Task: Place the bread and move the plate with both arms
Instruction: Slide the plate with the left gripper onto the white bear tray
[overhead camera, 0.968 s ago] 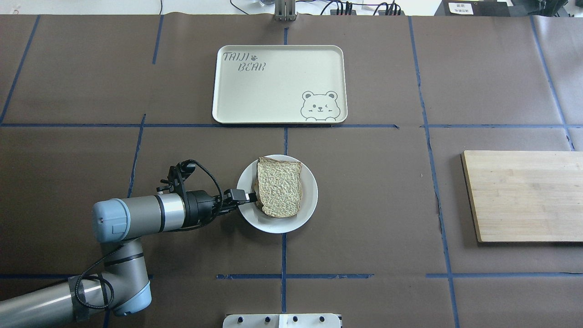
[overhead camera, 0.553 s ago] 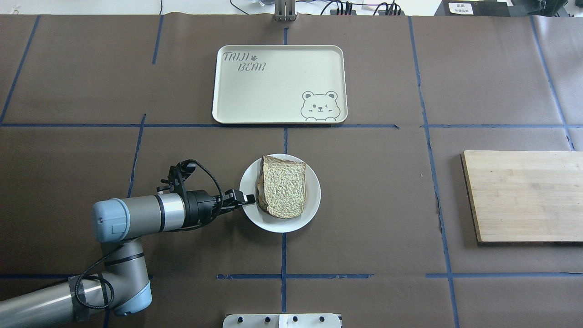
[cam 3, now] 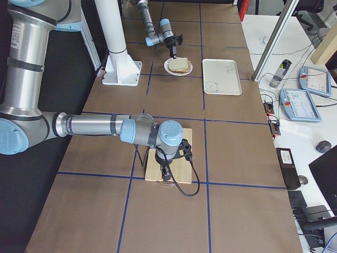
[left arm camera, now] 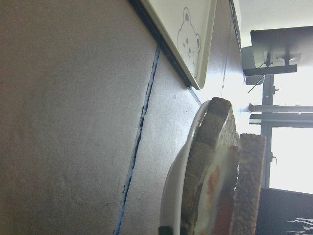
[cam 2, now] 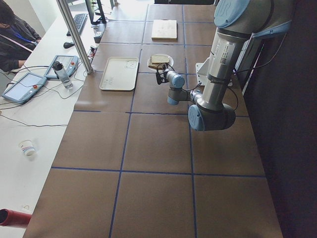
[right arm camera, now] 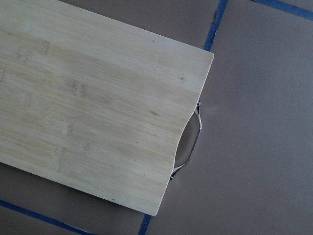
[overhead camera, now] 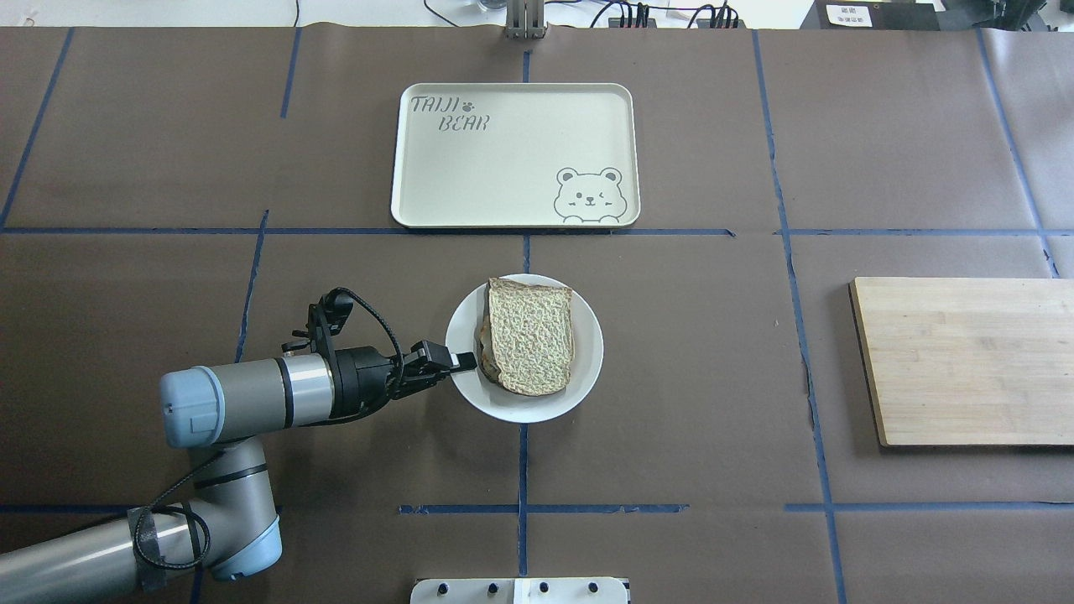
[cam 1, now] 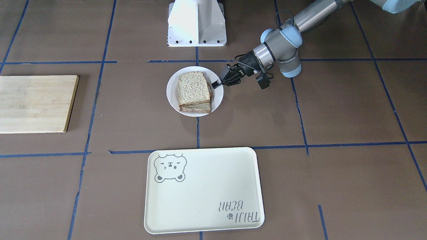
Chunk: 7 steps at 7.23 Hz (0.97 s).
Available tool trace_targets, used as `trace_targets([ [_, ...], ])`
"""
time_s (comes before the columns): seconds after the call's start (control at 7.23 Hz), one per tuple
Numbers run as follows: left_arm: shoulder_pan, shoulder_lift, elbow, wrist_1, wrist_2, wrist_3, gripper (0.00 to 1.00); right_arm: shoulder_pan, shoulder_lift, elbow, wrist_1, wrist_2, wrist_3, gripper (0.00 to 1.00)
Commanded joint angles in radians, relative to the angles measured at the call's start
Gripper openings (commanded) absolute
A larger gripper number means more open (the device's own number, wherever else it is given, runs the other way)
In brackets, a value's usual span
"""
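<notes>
The bread (overhead camera: pixel 533 335) lies on top of a darker toast slice on the white plate (overhead camera: pixel 579 373), near the table's middle. My left gripper (overhead camera: pixel 462 361) is shut on the plate's left rim. In the front view the left gripper (cam 1: pixel 217 83) meets the plate (cam 1: pixel 217 98) beside the bread (cam 1: pixel 194 88). The left wrist view shows the plate's rim (left arm camera: pixel 173 196) and the bread (left arm camera: pixel 249 186) edge-on. My right gripper (cam 3: pixel 166 174) shows only in the right side view, over the wooden board; it is open.
A cream tray with a bear drawing (overhead camera: pixel 514 155) lies beyond the plate, away from the robot. A wooden cutting board (overhead camera: pixel 965 361) lies at the table's right. The robot's white base (cam 1: pixel 196 23) stands on the near side of the plate.
The plate with the bread has risen a little, and my left gripper has moved with it at the rim.
</notes>
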Motion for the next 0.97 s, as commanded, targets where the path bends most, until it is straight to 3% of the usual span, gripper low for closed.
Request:
trace_targets([
  [0.0,-0.061,-0.026,0.007,-0.002,0.04,-0.112,0.0,0.0,-0.001,-0.001,0.0,0.0,0.0,1.0],
  [0.28,-0.123,-0.083,0.088,0.016,0.046,-0.137,0.0,0.0,-0.001,0.0,0.001,0.0,0.0,1.0],
  [0.55,-0.193,-0.176,0.24,0.027,0.046,-0.203,0.0,0.0,0.001,0.003,0.001,0.0,0.0,1.0],
  [0.83,-0.246,-0.313,0.416,0.115,0.048,-0.223,0.0,0.0,0.002,0.002,0.001,0.0,0.0,1.0],
])
